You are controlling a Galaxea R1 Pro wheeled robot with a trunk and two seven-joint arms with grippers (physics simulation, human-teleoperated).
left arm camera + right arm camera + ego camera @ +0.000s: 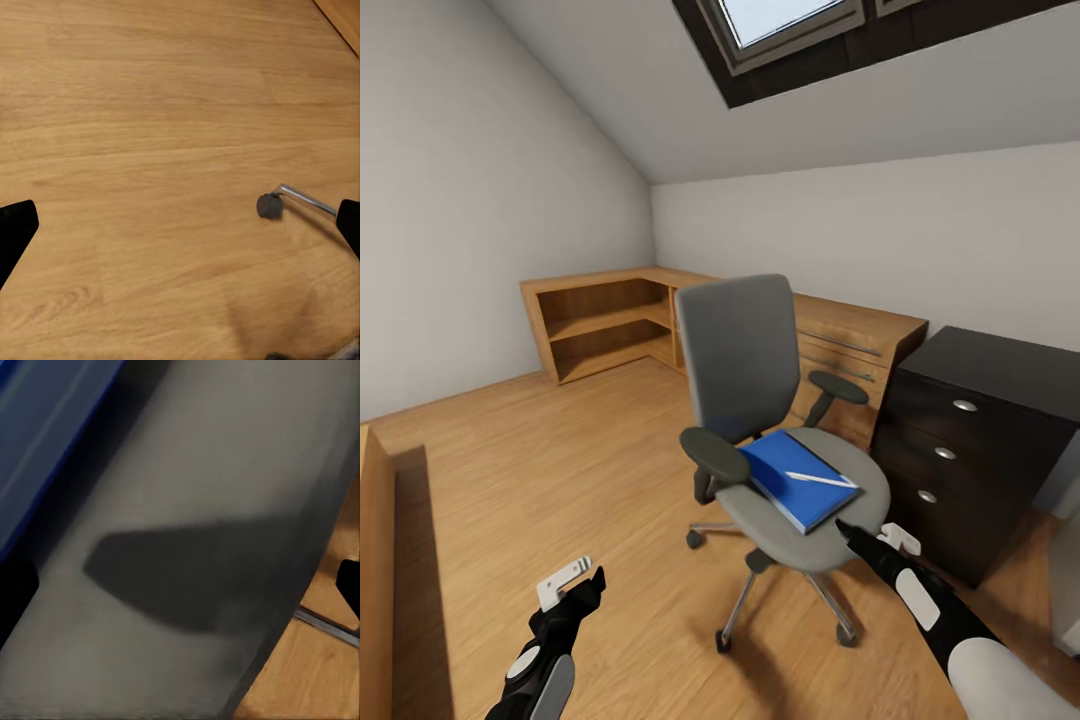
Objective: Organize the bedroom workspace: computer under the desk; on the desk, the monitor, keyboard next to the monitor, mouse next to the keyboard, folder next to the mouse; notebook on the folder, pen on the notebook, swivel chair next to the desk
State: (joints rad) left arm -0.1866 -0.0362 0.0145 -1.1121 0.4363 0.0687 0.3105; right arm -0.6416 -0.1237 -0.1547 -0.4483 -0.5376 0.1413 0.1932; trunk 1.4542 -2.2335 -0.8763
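We're at the folder step: our right end effector (847,527), jaws spread wide and empty, hovers at the grey upholstered swivel chair (760,420) seat's front edge, just beside the flat bright-blue folder (798,478), needing an edge grip next.

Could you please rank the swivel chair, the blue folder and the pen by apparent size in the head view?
1. swivel chair
2. folder
3. pen, a thin pale stick lying on the folder
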